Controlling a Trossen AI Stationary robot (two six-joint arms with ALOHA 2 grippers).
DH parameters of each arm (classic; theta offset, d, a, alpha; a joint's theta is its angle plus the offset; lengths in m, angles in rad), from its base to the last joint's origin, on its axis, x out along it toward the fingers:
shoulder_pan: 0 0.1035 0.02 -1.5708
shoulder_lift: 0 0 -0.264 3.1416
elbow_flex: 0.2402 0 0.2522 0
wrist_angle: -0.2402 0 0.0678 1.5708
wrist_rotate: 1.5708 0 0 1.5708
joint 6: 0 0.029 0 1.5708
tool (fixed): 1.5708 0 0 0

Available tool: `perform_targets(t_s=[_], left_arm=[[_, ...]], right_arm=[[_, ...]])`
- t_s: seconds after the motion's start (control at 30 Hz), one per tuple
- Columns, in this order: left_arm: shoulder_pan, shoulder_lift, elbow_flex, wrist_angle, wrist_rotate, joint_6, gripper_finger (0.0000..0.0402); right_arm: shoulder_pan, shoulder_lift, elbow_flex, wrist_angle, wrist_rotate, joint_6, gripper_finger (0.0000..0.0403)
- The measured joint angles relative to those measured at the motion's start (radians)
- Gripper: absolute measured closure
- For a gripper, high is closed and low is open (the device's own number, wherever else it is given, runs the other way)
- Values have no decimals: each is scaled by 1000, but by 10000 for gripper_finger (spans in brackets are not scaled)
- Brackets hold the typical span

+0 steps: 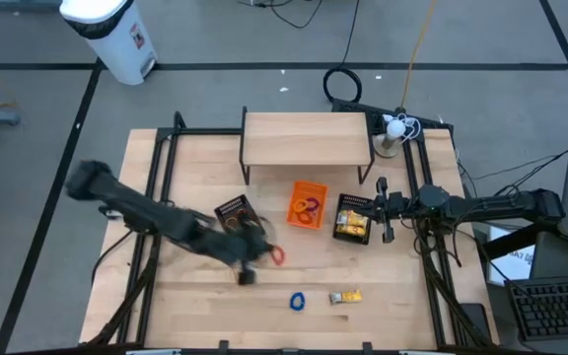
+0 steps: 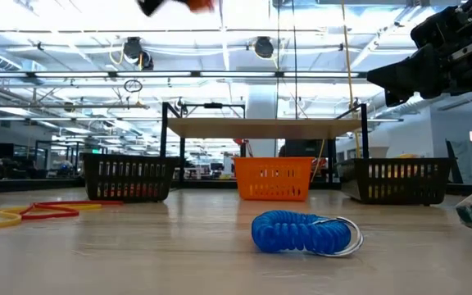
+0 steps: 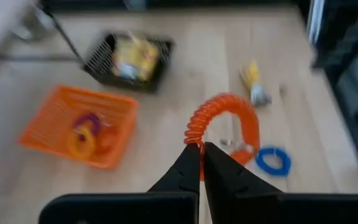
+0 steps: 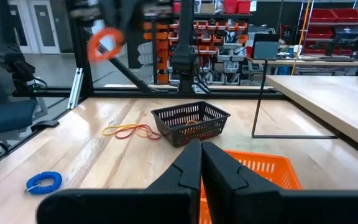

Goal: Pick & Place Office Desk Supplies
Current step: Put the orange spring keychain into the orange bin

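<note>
Left end effector [image 3: 201, 149] clamps orange coil ring [image 3: 224, 127], lifted over open front surface [image 1: 392, 311]. Right end effector [image 4: 201, 148] closed, empty, near right mesh bin. Blue ring [image 1: 297, 301] near front edge; low view crops the lifted ring.

Open wood in front half of table [image 1: 392, 316]; only blue coil [image 1: 296, 301], yellow packet [image 1: 344, 296] and rubber bands lie there, apart. Mid row crowded: left mesh bin [image 1: 233, 211], orange bin [image 1: 307, 204], right mesh bin [image 1: 352, 218] side by side, narrow gaps between. Raised shelf [image 1: 307, 137] blocks space behind bins. Left arm [image 1: 156, 219] lies across left side, over rubber bands [image 2: 31, 213]; right arm [image 1: 461, 205] reaches in beside right mesh bin.
</note>
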Motion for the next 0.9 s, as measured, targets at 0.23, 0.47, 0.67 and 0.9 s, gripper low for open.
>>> perform_targets(t_s=[0.23, 0.47, 0.67, 0.9], left_arm=[[-32, -423, -476, 331, -128, -16, 399], [-48, -709, -830, 572, -175, -23, 400], [-29, -822, -941, 648, -190, -26, 401], [23, -810, -941, 679, -179, -75, 401]], right_arm=[[0, 0, 0, 0, -1, 20, 399], [0, 0, 0, 18, -1, 21, 399], [0, 0, 0, 15, -1, 37, 399], [0, 0, 0, 15, 0, 39, 399]])
